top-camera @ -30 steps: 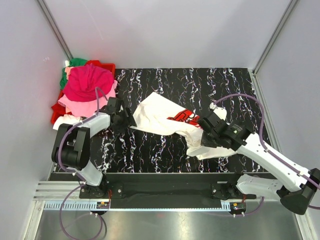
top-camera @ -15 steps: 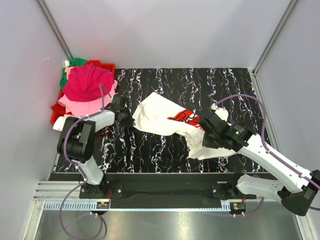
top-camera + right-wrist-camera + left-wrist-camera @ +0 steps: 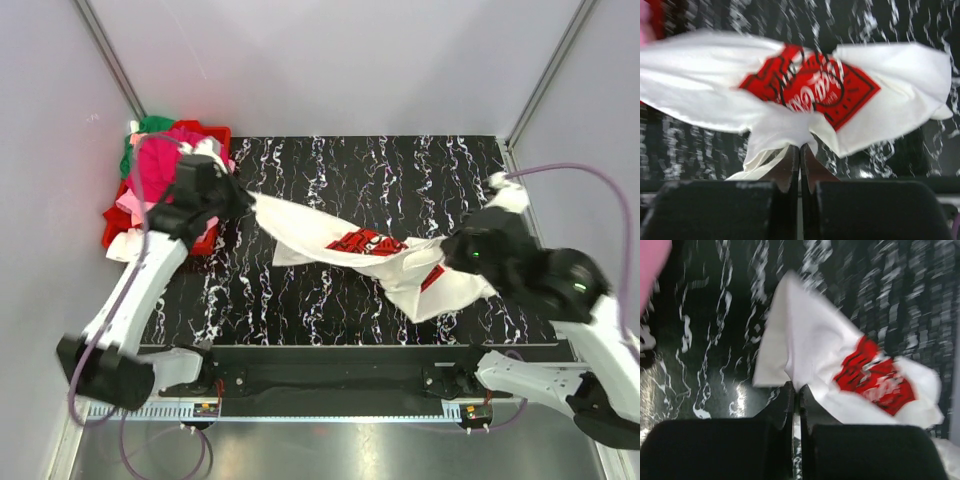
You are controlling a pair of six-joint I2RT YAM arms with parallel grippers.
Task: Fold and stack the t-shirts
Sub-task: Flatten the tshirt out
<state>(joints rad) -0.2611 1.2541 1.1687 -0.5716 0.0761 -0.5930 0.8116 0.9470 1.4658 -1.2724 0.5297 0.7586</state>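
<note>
A large white t-shirt [image 3: 320, 232] with a red-and-white print [image 3: 365, 242] hangs stretched between my two grippers above the black marbled table. My left gripper [image 3: 243, 198] is shut on its left corner. In the left wrist view the cloth [image 3: 810, 340] rises from between the left gripper's [image 3: 795, 388] closed tips. My right gripper [image 3: 450, 257] is shut on the shirt's right part. The right wrist view shows white fabric [image 3: 700, 85] bunched at the right gripper's [image 3: 800, 148] tips, with the print [image 3: 815, 87] just beyond. Other t-shirts, magenta [image 3: 158, 168], pink [image 3: 124, 201] and green [image 3: 148, 125], lie piled at the left.
The pile sits in a red bin [image 3: 207, 241] at the table's left edge, partly hidden by my left arm. Grey walls close in the table [image 3: 400, 170] at the back and both sides. A black rail [image 3: 330, 360] runs along the near edge.
My left gripper has shut on the white shirt's left corner. Both arms have risen and moved apart, pulling the shirt out into a long band off the table.
</note>
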